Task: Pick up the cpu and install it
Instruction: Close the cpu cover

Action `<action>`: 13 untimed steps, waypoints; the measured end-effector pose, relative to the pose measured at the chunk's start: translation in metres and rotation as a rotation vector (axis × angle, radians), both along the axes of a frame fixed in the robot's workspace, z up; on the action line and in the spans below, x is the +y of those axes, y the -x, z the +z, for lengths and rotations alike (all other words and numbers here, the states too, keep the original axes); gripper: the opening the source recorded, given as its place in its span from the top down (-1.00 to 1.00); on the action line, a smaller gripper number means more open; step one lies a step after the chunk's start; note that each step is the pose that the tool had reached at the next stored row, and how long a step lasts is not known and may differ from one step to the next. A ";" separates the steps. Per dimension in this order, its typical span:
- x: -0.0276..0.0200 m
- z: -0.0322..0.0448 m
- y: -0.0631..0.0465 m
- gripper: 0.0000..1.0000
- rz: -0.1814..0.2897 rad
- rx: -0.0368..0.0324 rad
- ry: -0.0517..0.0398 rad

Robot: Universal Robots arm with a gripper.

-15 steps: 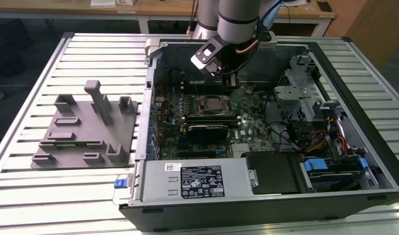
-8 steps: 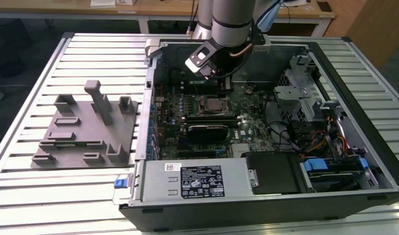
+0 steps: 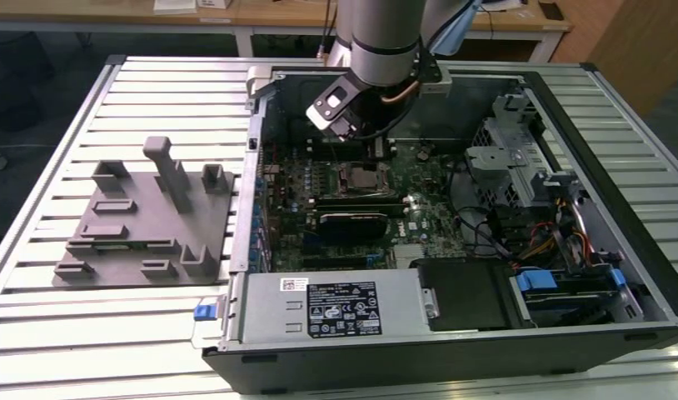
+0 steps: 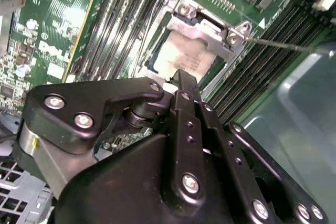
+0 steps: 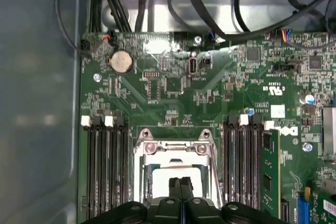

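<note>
Gripper (image 4: 185, 78) closed, empty (fingertips together), just above cpu (image 4: 179, 59) in socket (image 4: 201, 26).

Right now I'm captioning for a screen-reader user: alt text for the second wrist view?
The black gripper, fingers closed, points at a small silvery square cpu lying in a metal socket frame on a green motherboard, between dark memory slots.

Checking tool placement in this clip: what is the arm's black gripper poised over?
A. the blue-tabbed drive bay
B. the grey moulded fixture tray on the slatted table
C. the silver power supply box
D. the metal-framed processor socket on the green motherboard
D: in the first wrist view the black gripper sits directly above the metal-framed socket on the green motherboard, inside the open case.
</note>
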State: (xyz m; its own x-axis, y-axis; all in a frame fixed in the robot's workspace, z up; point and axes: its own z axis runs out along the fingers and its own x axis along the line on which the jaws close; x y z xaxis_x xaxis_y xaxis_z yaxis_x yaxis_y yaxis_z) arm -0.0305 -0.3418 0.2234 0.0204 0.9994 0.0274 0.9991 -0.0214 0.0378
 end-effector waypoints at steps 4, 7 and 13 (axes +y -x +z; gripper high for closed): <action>-0.0002 -0.0019 0.003 0.79 0.000 0.0002 0.0002; -0.0002 -0.0020 0.003 0.79 0.000 0.0002 0.0005; -0.0002 -0.0024 0.003 0.79 0.074 0.0001 0.0019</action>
State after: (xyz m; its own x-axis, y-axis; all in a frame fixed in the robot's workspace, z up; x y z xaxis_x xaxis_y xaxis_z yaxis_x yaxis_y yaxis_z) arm -0.0337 -0.3420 0.2211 -0.0538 0.9982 0.0255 0.9979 0.0528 0.0377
